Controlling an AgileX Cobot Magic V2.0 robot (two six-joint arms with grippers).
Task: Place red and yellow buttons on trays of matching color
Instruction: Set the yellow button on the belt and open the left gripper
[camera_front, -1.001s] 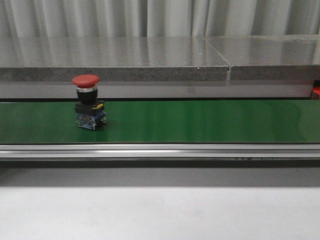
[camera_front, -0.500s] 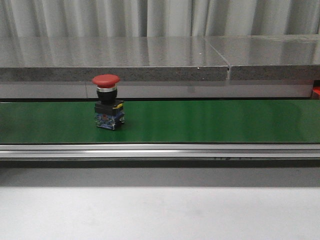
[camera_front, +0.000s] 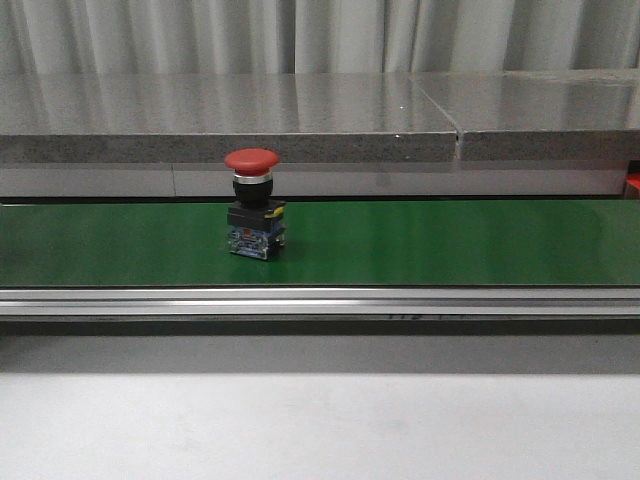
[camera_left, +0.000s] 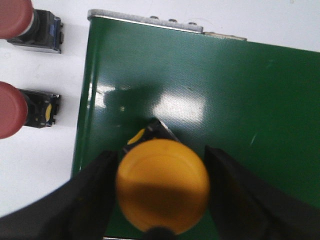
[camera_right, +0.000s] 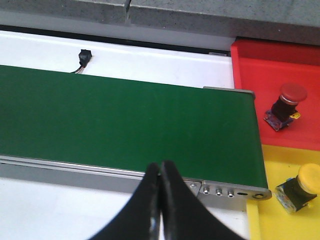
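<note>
A red button (camera_front: 252, 215) stands upright on the green belt (camera_front: 450, 240), left of the middle in the front view; neither gripper shows there. In the left wrist view my left gripper (camera_left: 161, 167) is shut on a yellow button (camera_left: 162, 192) over the end of the belt (camera_left: 240, 90), with a black finger on each side of its cap. My right gripper (camera_right: 160, 167) hangs shut and empty before the belt's other end (camera_right: 125, 115). Beside that end lie a red tray (camera_right: 265, 62) with a red button (camera_right: 286, 105) and a yellow tray (camera_right: 262, 220) with a yellow button (camera_right: 301, 187).
Two more red buttons (camera_left: 12, 17) (camera_left: 11, 110) stand on the white surface next to the belt's end in the left wrist view. A grey stone ledge (camera_front: 300, 120) runs behind the belt. A small black sensor (camera_right: 85, 56) sits behind the belt.
The red button has travelled to the right along the belt in the front view, from the left part toward the middle.
</note>
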